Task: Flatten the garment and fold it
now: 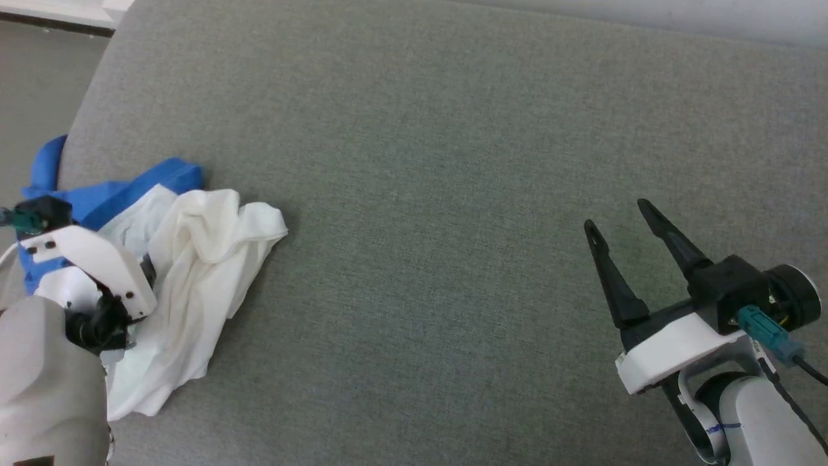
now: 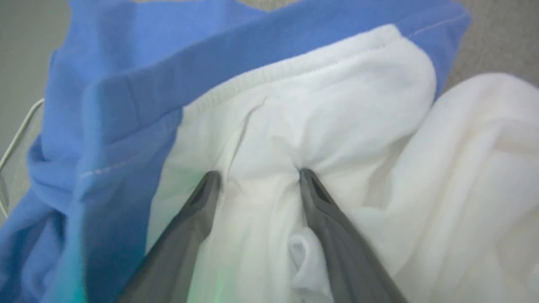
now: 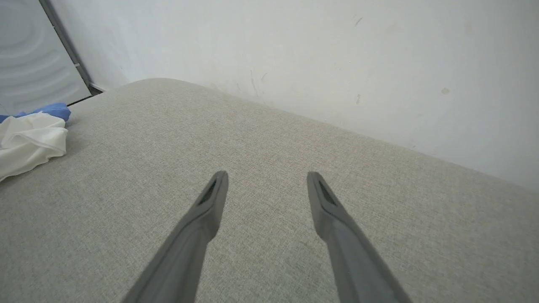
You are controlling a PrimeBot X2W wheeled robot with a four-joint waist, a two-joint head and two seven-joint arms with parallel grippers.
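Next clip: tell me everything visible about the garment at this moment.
The garment is a soft shirt with a white body, bright blue sleeves and a ribbed white band. It lies crumpled in a heap, not yet flattened, at the left edge of the grey upholstered surface, with some blue cloth reaching past that edge. The open fingers of the left gripper press into the white fabric, a fold bunched between them.

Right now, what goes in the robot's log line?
garment: crumpled | left gripper: open, poking into it | right gripper: open, empty
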